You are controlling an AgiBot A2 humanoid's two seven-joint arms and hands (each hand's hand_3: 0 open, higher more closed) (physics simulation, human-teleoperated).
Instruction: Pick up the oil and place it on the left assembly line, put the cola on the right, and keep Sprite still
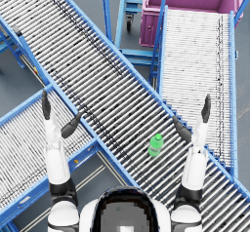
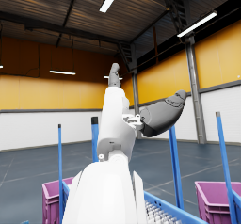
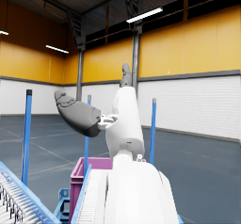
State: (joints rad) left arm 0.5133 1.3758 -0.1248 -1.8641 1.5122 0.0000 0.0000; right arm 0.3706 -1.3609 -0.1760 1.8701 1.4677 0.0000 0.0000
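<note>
Green Sprite bottle (image 1: pixel 155 145) stands apparently upright on the central roller conveyor (image 1: pixel 97 89), just left of the right hand (image 1: pixel 197 125) and well apart from the left hand (image 1: pixel 54 121); both hands raised, fingers spread, empty; oil and cola not in view.

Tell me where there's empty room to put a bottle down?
The left line by the left hand is bare; so is the right line below the purple bin. Crowded only around the green bottle by the right hand.
</note>
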